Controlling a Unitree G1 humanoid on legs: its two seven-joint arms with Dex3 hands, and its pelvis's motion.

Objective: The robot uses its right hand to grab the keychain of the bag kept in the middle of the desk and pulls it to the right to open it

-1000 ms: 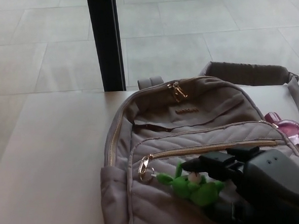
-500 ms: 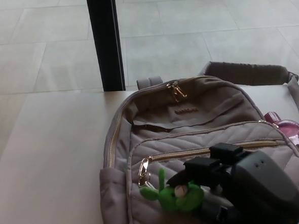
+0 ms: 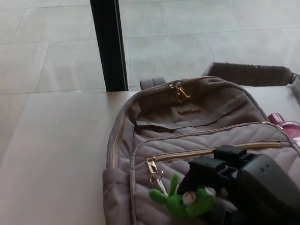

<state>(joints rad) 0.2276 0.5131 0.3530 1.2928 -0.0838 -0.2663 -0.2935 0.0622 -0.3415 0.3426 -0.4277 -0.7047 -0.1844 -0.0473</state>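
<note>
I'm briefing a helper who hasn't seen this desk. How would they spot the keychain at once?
Find the grey quilted backpack lying on the desk. Follow the gold zipper across its front pocket to its left end, where a metal clasp hangs. Below it dangles the keychain, a small bright green plush figure beside the robot's black right hand, the only green thing there.

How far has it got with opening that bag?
Reaching is done: the right hand is at the green frog keychain on the grey backpack, apparently gripping it, though the fingers hide the contact. Pulling is what remains. The gold front zipper looks closed along its whole length, its pull at the left end. The left hand is out of view.
</note>
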